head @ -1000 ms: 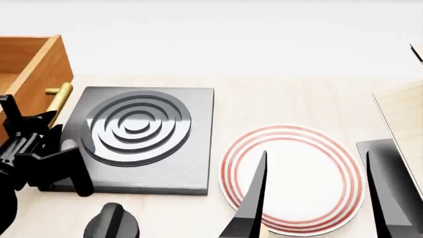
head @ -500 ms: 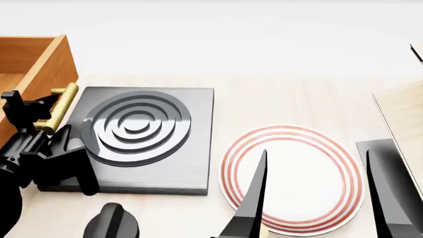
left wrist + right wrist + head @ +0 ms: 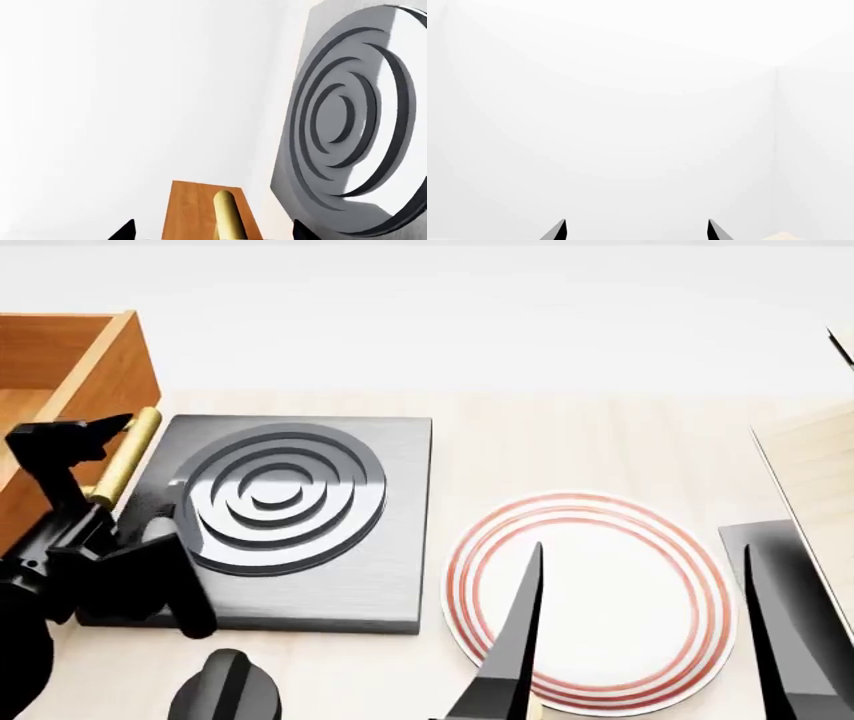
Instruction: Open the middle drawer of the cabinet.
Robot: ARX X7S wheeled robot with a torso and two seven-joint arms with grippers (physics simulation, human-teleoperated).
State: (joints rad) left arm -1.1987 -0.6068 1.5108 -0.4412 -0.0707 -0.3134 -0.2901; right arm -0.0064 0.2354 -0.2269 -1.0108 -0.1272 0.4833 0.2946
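The middle drawer (image 3: 94, 370) is an orange-brown wooden box standing pulled out at the head view's far left, its inside showing from above. Its brass bar handle (image 3: 123, 455) faces the black burner plate. The rest of the cabinet is out of view to the left. My left gripper (image 3: 140, 520) is open with its fingers wide apart on either side of the handle. The left wrist view shows the handle (image 3: 227, 217) and drawer front (image 3: 190, 212) between the spread tips of the left gripper (image 3: 213, 232). My right gripper (image 3: 641, 640) is open and empty above the plate; in the right wrist view the right gripper (image 3: 635, 230) faces blank white.
A dark square burner plate with concentric rings (image 3: 287, 510) lies right beside the drawer front. A white plate with red rings (image 3: 601, 580) sits to its right. A pale wooden rack (image 3: 814, 480) stands at the right edge. A black knob (image 3: 227, 690) is at the front.
The drawer front and handle have shifted slightly to the right, out toward the burner plate. My left gripper's upper finger has risen along the handle. The right arm has barely moved.
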